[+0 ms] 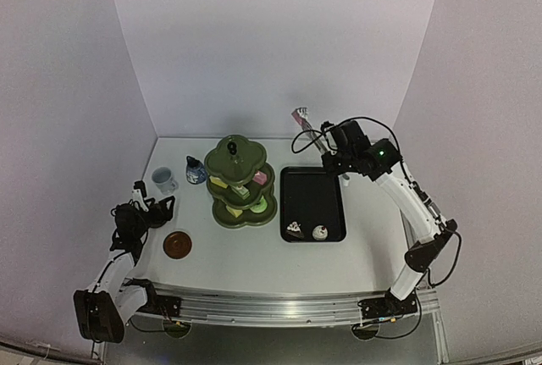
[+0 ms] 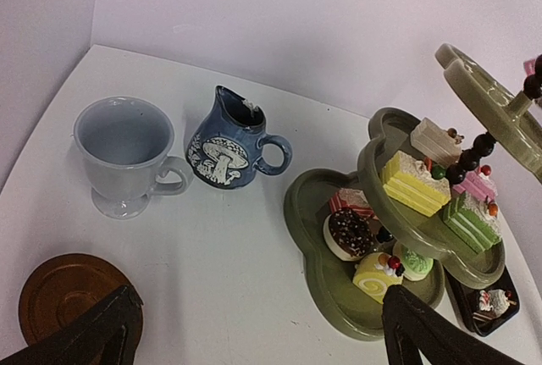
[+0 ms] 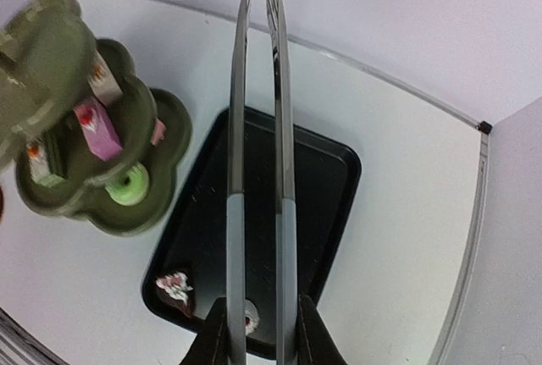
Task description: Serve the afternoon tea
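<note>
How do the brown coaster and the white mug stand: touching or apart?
Apart. The left wrist view shows bare table between the brown coaster and the foot of the white mug; the top view shows the same gap.

Olive three-tier stand (image 2: 301,212): glossy glaze. Blue mushroom pot (image 2: 227,149): glossy glaze. Pale mug (image 2: 123,149): smooth, satin. Brown coaster (image 2: 63,293): wood-like, ringed. Slim tongs (image 3: 237,170): polished metal. Black tray (image 3: 322,212): smooth, faintly glossy.

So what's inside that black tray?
Two small cakes at the near end of the black tray: a wedge-shaped slice and a round white cake. The rest is bare. In the right wrist view the tongs cover part of the round white cake.
</note>
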### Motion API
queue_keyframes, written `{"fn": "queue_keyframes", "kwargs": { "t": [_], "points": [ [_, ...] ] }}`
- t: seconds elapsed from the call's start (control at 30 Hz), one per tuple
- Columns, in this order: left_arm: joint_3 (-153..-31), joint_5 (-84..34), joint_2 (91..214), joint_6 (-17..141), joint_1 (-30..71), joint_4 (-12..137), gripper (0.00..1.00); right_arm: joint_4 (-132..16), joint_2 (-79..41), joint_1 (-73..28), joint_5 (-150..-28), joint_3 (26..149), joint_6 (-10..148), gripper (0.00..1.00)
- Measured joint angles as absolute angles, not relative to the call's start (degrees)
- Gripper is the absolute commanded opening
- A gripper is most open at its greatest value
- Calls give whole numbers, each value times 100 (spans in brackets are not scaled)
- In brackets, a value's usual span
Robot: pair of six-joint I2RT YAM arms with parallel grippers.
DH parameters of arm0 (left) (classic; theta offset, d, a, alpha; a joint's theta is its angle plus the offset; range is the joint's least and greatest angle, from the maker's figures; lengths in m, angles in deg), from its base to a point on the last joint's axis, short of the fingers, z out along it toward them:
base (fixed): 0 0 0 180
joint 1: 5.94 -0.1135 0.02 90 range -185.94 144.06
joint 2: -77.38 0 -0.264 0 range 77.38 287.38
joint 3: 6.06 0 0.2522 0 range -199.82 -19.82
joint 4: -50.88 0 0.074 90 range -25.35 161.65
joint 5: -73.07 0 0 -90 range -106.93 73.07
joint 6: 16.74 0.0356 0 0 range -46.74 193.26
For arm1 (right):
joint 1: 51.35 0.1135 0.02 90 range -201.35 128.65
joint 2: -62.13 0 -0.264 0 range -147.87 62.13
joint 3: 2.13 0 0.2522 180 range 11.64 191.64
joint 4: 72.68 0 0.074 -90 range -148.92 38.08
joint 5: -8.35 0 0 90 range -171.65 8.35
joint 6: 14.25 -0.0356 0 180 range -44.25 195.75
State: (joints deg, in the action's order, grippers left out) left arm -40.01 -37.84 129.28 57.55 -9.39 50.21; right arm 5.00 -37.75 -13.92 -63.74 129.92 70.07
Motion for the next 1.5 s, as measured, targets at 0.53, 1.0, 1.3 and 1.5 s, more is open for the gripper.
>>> {"fn": "queue_keyframes", "kwargs": {
  "t": [0.53,1.0,1.3,1.5],
  "points": [
    [-4253,-4980,12814,6286,-735,5063,99,505,-5384,-178,-6514,14847,6874,0],
    [-4254,-5187,12725,6406,-622,5123,99,597,-5556,-75,-6724,14958,7243,0],
    [-4254,-5083,12725,6426,-622,5121,99,701,-5611,-9,-6796,14976,7401,21],
    [-4254,-5069,12727,6431,-622,5120,99,772,-5611,13,-6790,14984,7460,29]
  ]
}}
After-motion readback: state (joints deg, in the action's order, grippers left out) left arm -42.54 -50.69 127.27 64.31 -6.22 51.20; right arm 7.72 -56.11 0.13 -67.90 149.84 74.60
